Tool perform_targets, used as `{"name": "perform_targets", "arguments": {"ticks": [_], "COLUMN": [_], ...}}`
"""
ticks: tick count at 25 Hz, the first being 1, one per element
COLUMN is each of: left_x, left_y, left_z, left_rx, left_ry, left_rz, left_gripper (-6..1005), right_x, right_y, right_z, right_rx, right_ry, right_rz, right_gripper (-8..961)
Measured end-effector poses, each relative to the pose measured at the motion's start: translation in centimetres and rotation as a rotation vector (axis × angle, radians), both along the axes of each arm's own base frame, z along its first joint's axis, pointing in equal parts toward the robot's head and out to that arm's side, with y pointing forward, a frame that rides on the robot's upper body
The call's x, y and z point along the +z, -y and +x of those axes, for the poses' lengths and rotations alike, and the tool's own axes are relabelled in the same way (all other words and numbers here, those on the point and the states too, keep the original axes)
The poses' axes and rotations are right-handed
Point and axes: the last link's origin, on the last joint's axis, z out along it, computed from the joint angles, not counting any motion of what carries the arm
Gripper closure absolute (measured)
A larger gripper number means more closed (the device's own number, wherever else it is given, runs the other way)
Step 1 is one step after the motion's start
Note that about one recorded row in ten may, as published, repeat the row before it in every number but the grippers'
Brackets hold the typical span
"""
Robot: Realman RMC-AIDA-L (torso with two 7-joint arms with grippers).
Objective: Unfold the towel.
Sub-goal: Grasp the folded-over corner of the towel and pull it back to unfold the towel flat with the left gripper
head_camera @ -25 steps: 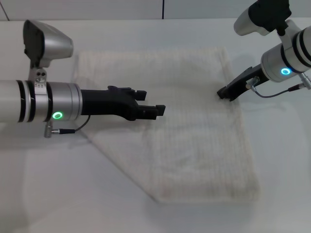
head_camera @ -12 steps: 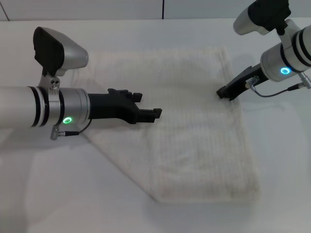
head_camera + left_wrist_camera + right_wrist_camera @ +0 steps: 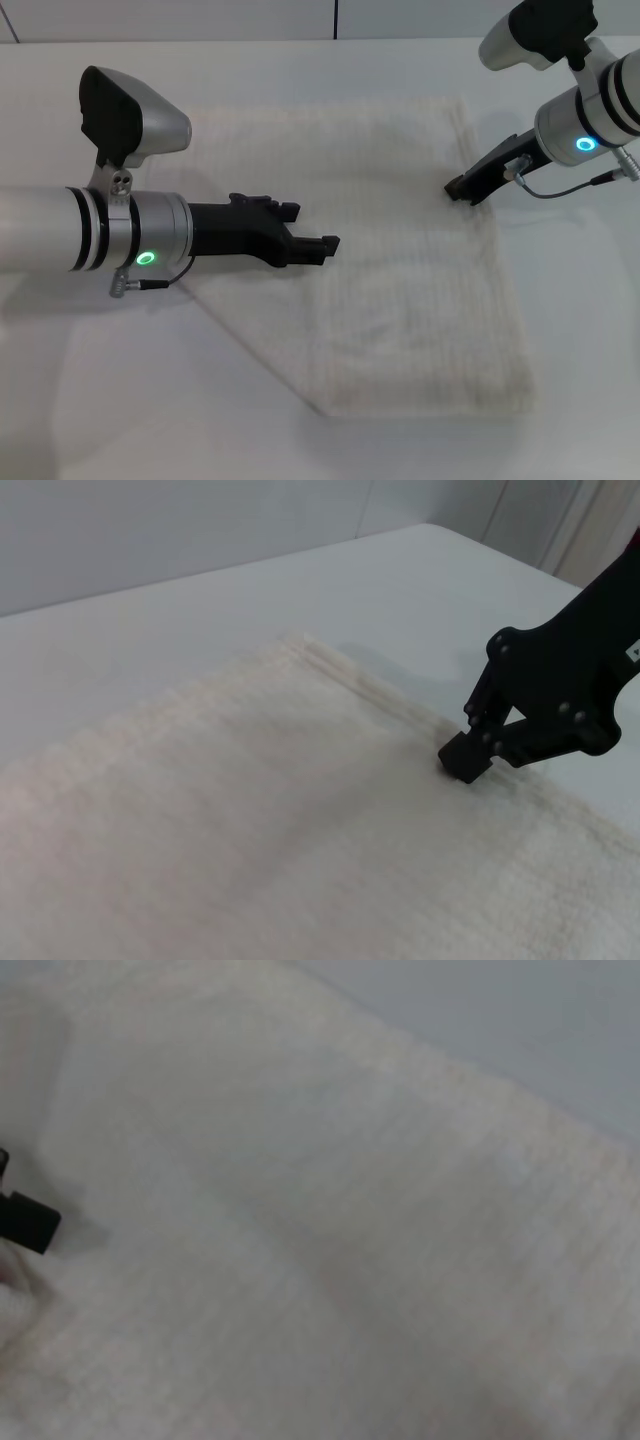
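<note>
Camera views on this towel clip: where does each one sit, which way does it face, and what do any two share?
Head view: on the robot's head, looking forward and down at the towel on the white table; shows both arms, the left hand over the cloth, the right hand at its right edge.
Left wrist view: on the left wrist, facing across the towel toward the right hand.
Right wrist view: on the right wrist, close over the towel; a dark tip, the right hand's own finger.
Shared: all three see the towel; head and left wrist both show the right hand.
</note>
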Motion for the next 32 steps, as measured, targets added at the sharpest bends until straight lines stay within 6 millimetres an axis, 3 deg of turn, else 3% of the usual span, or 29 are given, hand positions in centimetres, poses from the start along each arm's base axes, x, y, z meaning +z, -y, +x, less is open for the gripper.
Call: {"name": "perform_targets", "arguments": {"ticks": [31,32], "left_x": [-0.9,-0.87], "left_y": [0.62,0.63], "left_z": [0.08,0.09], "left_rx": [-0.005,-0.006], "left_ry": [-0.009,-0.008], "left_rz": [-0.012,-0.011], "left_gripper": [213,325], "right_x": [-0.27,-0.27], "right_y": [0.12,0.12], "right_z": [0.12,0.12], "right_rx": [0.003,0.003], "right_ry": [0.003,0.003], "right_rz": [-0.004,-0.004], "right_gripper": [954,954]}}
